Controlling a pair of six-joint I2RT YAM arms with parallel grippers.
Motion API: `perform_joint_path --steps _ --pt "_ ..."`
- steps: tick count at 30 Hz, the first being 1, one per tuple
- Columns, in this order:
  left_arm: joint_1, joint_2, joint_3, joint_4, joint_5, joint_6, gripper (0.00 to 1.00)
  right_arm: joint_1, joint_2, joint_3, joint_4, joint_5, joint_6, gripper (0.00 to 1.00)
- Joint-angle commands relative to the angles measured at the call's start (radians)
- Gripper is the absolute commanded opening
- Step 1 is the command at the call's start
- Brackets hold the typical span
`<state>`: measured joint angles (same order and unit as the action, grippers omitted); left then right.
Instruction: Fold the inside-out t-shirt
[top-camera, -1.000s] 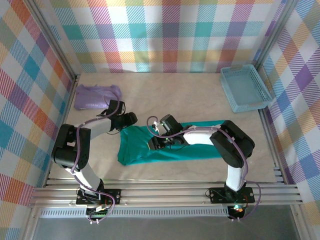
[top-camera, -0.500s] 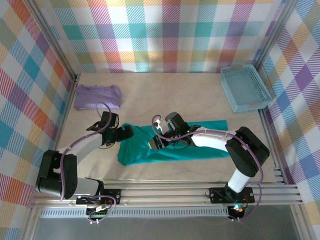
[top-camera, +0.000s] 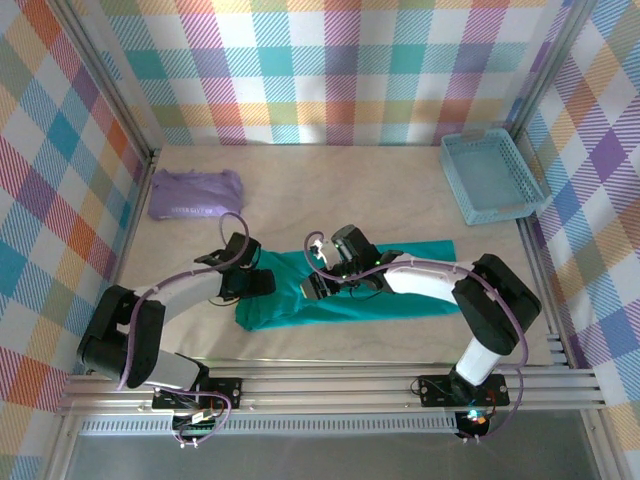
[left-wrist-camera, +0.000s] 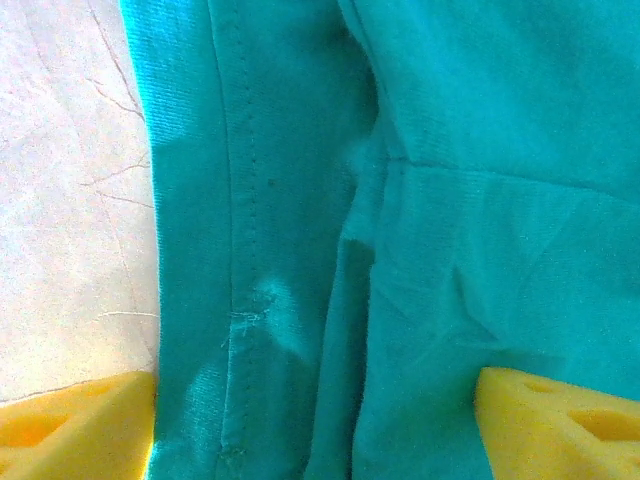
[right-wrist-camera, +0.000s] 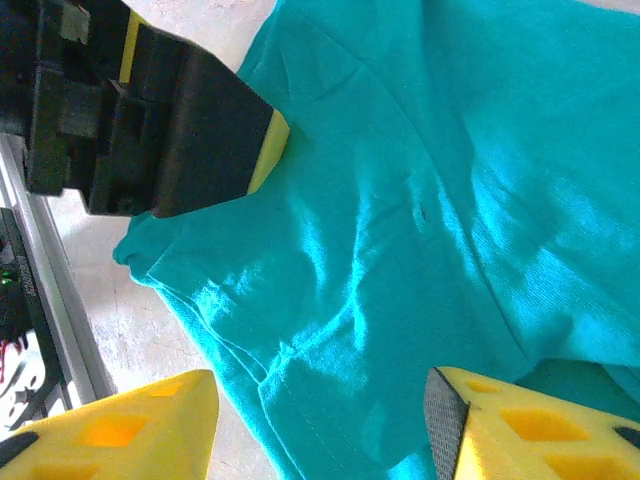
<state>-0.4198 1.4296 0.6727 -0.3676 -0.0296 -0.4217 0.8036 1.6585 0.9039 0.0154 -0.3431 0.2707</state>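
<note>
You see the t-shirt as soft, matt knit cloth, finely ribbed, with a stitched hem seam and shallow creases. The table beside it looks smooth, pale and matt, with thin crack-like veins. On the left gripper the pads look like matt yellow foam. Your basket is smooth plastic, and the front rails are dull silvery metal.

Lavender garment lies back left, light blue basket back right (both on the table).
</note>
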Motion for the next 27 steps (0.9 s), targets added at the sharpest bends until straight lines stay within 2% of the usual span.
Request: perform_joint_path --steps 1,6,10,14,16,18,19,23,27 --pt "-0.091 0.085 0.001 0.177 0.206 -0.021 0.72 -0.013 -0.040 -0.015 -0.022 0.027 -0.025 0.57" --pt "-0.112 0.117 0.013 0.243 0.220 -0.033 0.51 -0.026 -0.058 -0.032 -0.028 0.039 -0.025 0.57" --pt "-0.119 0.128 0.017 0.274 0.249 -0.031 0.42 -0.031 -0.050 -0.040 -0.028 0.050 -0.020 0.57" --pt "-0.119 0.141 0.009 0.297 0.265 -0.032 0.27 -0.035 -0.032 -0.040 -0.026 0.055 -0.015 0.57" --pt "-0.119 0.135 -0.002 0.314 0.266 -0.032 0.18 -0.038 -0.024 -0.038 -0.029 0.059 -0.014 0.57" --pt "-0.119 0.120 -0.003 0.306 0.245 -0.023 0.03 -0.041 -0.019 -0.034 -0.038 0.060 -0.014 0.57" --pt "-0.116 0.112 -0.002 0.296 0.228 -0.014 0.00 -0.044 -0.019 -0.032 -0.042 0.062 -0.014 0.57" --pt "-0.088 0.023 -0.018 0.256 0.143 -0.002 0.00 -0.058 -0.044 -0.033 -0.069 0.080 -0.023 0.57" --pt "-0.044 -0.089 0.016 0.128 0.043 0.002 0.00 -0.096 -0.107 -0.045 -0.092 0.096 -0.033 0.58"
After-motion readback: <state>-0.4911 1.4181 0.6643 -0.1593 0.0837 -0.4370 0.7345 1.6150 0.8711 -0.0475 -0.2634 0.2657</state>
